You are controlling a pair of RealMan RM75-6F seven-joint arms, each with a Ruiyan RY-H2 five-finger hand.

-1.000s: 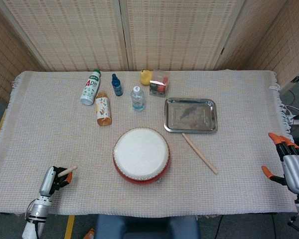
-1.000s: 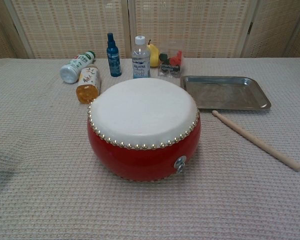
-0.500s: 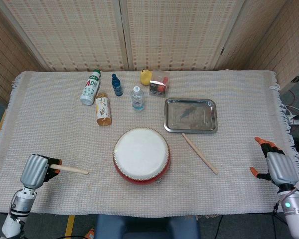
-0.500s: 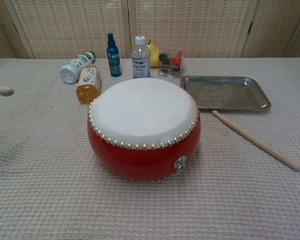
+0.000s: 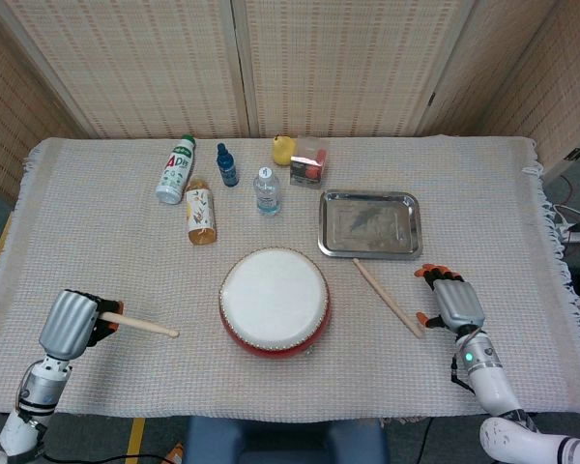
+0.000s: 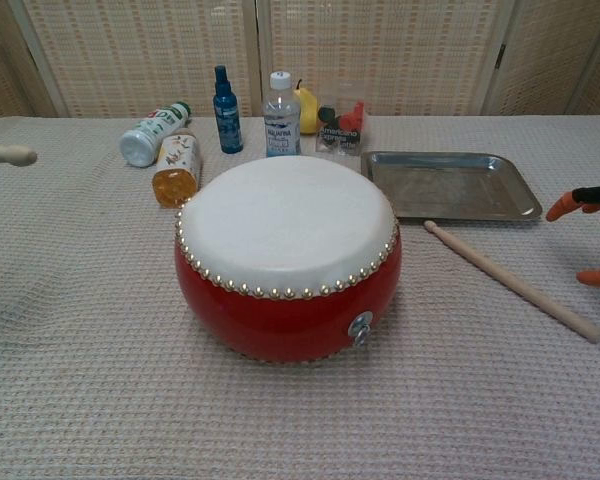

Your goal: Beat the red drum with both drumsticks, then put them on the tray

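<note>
The red drum (image 5: 275, 301) (image 6: 288, 258) with a white skin stands at the table's front middle. My left hand (image 5: 72, 324) grips one wooden drumstick (image 5: 143, 326) at the front left, its tip (image 6: 8, 154) pointing toward the drum and raised above the cloth. A second drumstick (image 5: 388, 298) (image 6: 510, 281) lies on the cloth right of the drum, just below the metal tray (image 5: 369, 223) (image 6: 450, 185). My right hand (image 5: 454, 304) is open beside that stick's near end, its orange fingertips (image 6: 580, 200) showing at the chest view's right edge.
Behind the drum are a white bottle (image 5: 176, 169) and an amber bottle (image 5: 200, 210) lying down, a blue bottle (image 5: 227, 165), a water bottle (image 5: 265, 189), a yellow item (image 5: 284, 149) and a small clear packet (image 5: 309, 161). A wicker screen backs the table.
My right hand has moved in from the far right edge to beside the lying drumstick. My left hand has turned its stick to point at the drum and shifted it slightly toward it.
</note>
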